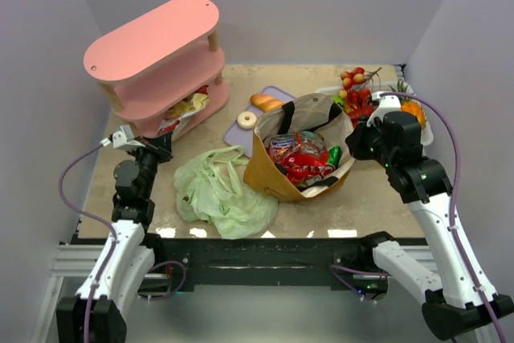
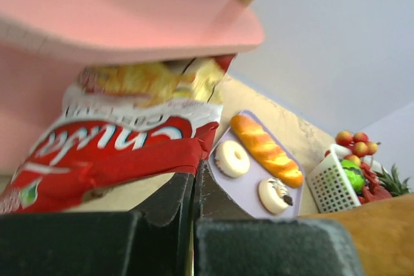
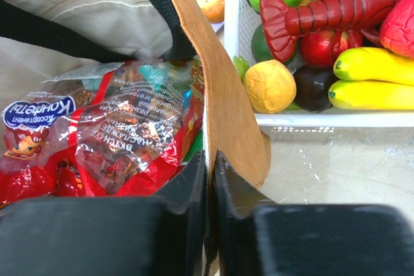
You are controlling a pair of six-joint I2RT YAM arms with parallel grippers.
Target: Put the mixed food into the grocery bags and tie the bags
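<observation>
Pale-green plastic bag (image 1: pixel 221 190) lay crumpled flat at the near edge, between the arms, nothing visibly in it; thin, limp film, likely to slip and collapse, best taken by its handles, which I couldn't pick out in the heap. Just behind it to the right, the brown paper bag (image 1: pixel 261 173) stood open and leaning, with shiny snack packets (image 1: pixel 301 158) already inside. The paper looked stiff enough to hold its shape but liable to crease or tear, so the rim or the dark handle straps were the places to hold. Right gripper (image 3: pixel 211 163) had its fingers together, clamped on the right-hand rim of the paper bag, the paper edge running down between them, packets on one side and table on the other. Left gripper (image 2: pixel 194 182) sat further back at the lower tier of the pink shelf (image 1: pixel 152 38), jaws fully closed and apparently pinching the bottom corner of the red chips packet (image 2: pixel 116 153) lying there. That packet should be light, puffy and slick, with crushable contents, so a seam or corner grip suited it. Beyond, a purple tray (image 2: pixel 249 192) held the bread loaf (image 2: pixel 266 150) and two small ring pieces (image 2: pixel 231 158), all not yet bagged. The loaf looked firm, so a grip across its middle should work. Farthest right was a white basket (image 3: pixel 323 119) of toy fruit and a lobster.
</observation>
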